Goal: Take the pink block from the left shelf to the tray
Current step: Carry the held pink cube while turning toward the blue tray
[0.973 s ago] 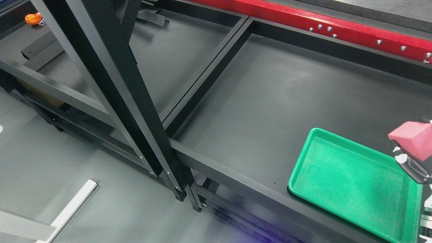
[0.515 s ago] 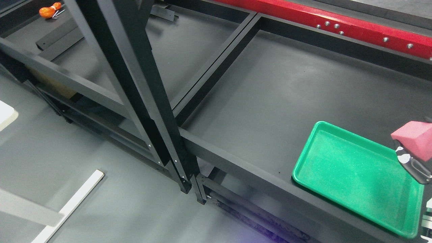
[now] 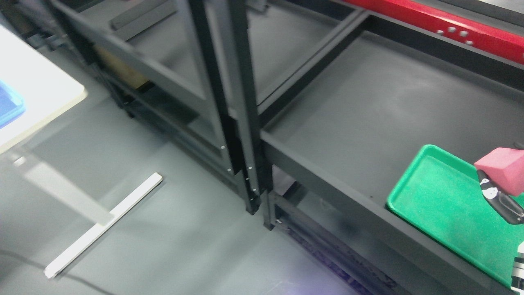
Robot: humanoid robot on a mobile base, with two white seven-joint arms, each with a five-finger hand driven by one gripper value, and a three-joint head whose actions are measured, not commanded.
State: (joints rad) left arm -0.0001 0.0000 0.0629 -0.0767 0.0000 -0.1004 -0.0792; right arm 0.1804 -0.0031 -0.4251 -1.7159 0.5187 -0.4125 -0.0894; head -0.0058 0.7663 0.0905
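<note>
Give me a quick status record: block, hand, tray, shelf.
block: pink block held up at the right edge, over the tray's right part
hand: right hand shut on the block; left not in view
tray: green tray on the shelf, nothing lying in it
shelf: black shelf, otherwise bare where visible

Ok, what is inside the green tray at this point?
Nothing shows on the visible floor of the green tray. The pink block hangs above its right part in the right hand. The floor beneath them is covered, and the far right end is cut off.
</note>
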